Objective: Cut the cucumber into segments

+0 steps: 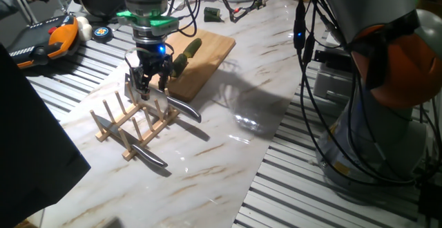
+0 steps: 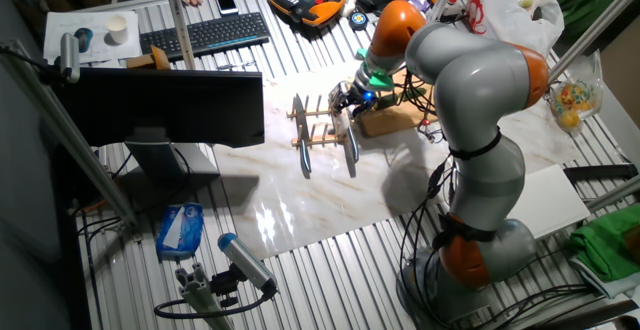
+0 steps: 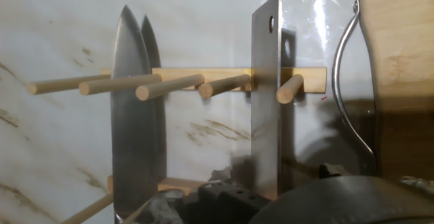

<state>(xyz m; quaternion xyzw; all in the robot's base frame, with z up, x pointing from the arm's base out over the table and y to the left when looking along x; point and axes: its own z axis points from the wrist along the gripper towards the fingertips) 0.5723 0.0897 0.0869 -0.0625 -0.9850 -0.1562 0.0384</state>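
The cucumber point(image 1: 188, 53), slim and dark green, lies diagonally on the wooden board point(image 1: 215, 47), and it is cut into pieces. Segments show in one view. My gripper point(image 1: 150, 86) hangs low over the far end of the wooden knife rack point(image 1: 114, 128), left of the board, with its fingers apart. In the hand view a rectangular cleaver blade point(image 3: 266, 102) and a pointed knife blade point(image 3: 129, 129) stand on edge between the rack's dowels point(image 3: 203, 85). Their dark handle ends sit at the bottom by my fingers. The board's edge point(image 3: 397, 34) is at the right.
A bent metal wire loop point(image 3: 349, 95) lies between the rack and the board. An orange teach pendant point(image 1: 55, 38) and a small round puck point(image 1: 102, 33) sit at the back left. Cables hang over the back, and the arm's base point(image 1: 394, 83) stands at the right.
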